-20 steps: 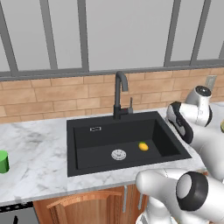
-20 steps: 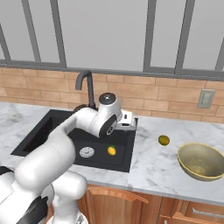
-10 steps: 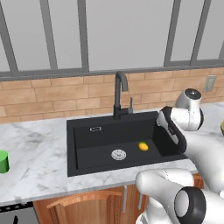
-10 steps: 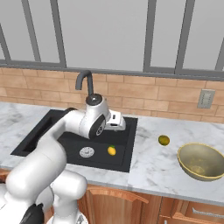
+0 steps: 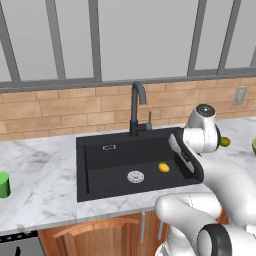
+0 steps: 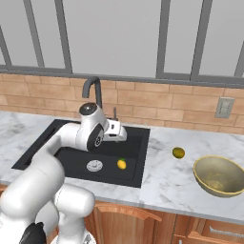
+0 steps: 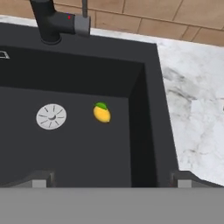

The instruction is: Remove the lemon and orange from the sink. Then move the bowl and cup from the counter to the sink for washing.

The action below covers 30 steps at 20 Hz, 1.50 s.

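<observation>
From the left base view, we've got the lemon sitting on the sink floor just beside the drain, with the cup way off at the bench's left edge; our worry is that a small rounded fruit probably rolls away if one finger nudges it first. The right base view adds what that side misses: the orange already out on the bench near the bowl. In the hand view the tool has its jaws spread wide, nothing held, the lemon well ahead.
</observation>
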Motion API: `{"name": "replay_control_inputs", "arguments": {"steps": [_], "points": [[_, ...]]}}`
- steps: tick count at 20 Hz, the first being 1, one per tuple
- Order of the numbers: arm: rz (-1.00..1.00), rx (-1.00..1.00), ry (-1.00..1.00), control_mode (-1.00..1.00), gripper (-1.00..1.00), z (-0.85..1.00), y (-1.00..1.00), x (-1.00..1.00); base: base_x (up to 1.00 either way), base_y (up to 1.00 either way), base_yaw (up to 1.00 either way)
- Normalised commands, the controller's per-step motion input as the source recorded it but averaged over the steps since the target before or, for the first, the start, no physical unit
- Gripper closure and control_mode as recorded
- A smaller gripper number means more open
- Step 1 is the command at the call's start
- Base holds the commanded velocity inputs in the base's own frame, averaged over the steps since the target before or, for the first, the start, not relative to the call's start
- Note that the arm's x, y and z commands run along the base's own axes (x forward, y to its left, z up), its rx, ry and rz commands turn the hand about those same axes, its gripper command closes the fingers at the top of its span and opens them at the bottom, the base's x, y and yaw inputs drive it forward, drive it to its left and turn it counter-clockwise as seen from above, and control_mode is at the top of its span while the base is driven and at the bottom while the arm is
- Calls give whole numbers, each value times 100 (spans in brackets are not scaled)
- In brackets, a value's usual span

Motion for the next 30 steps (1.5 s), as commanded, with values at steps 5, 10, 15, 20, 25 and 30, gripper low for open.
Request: {"name": "replay_control_inputs", "arguments": {"steps": [5,10,15,20,25,30], "points": [[-1,-2,-1,-100,-100,-11,27,3,0,0,0],[0,0,0,-100,-100,-15,13,4,0,0,0],[0,0,0,-100,-100,-16,13,8,0,0,0],[0,0,-7,-100,-100,-14,1,4,0,0,0],[0,0,-6,-100,-100,-15,0,5,0,0,0],[0,0,-12,-100,-100,-13,0,0,0,0,0]]}}
